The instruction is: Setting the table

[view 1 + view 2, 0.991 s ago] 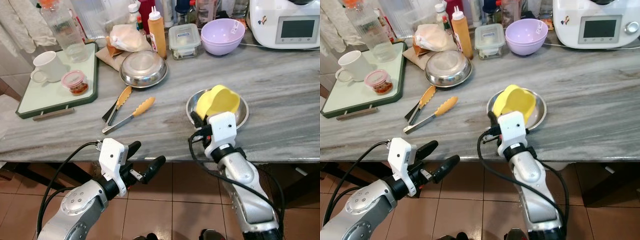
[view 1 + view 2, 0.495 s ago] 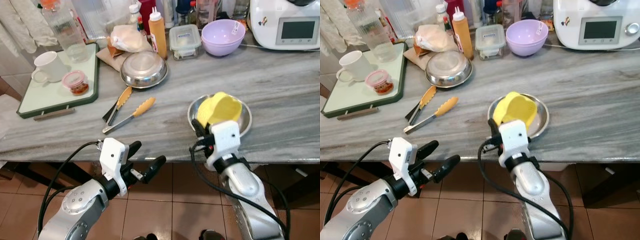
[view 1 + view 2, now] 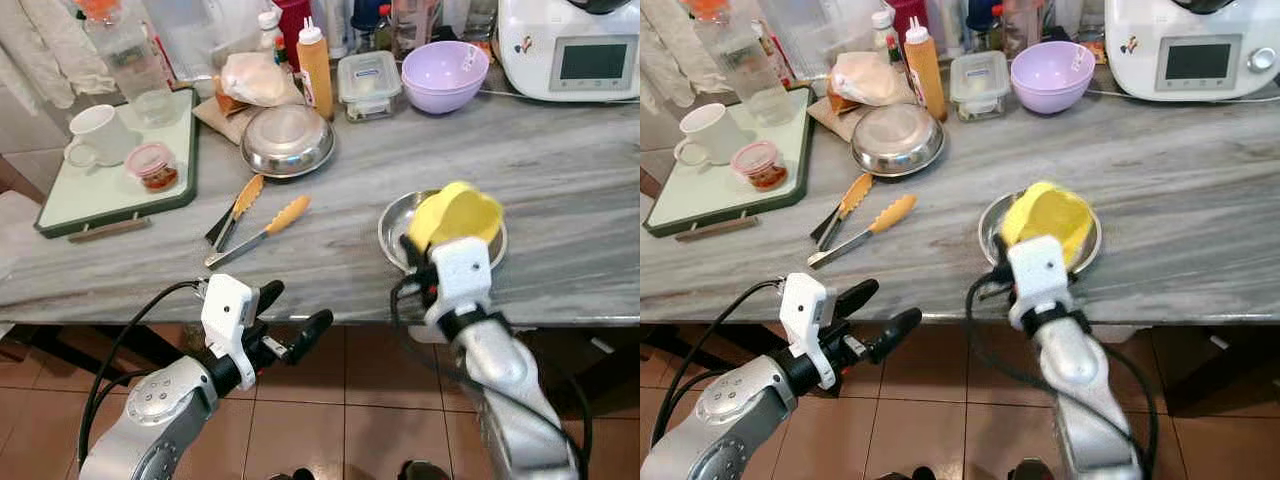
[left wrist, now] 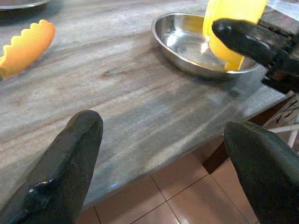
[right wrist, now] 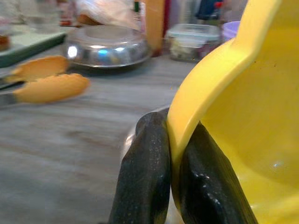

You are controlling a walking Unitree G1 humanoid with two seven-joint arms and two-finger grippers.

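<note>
Between the two black fingers of the right gripper, the rim of a yellow bowl is being pinched, one finger inside the wall and one outside. The bowl is being held tilted, its open side turned toward the robot, just above a shallow steel dish that is sitting near the front edge of the grey marble counter. Whether the bowl's lower edge is touching the dish cannot be told.

The bowl is being seen as smooth, glossy plastic, bright yellow, with a thick rolled rim and a wavy outline.

The step in hand is judged to be the carrying of the bowl off the dish toward a place setting. The next move is thought to call for a steady lift, so that the dish is not being dragged along.

In front of the counter edge, the left gripper is being held with its fingers spread wide and nothing between them.

Farther out, yellow-tipped tongs are lying on the counter, with an upturned steel bowl, a lilac bowl and a green-rimmed tray bearing a white mug behind.
</note>
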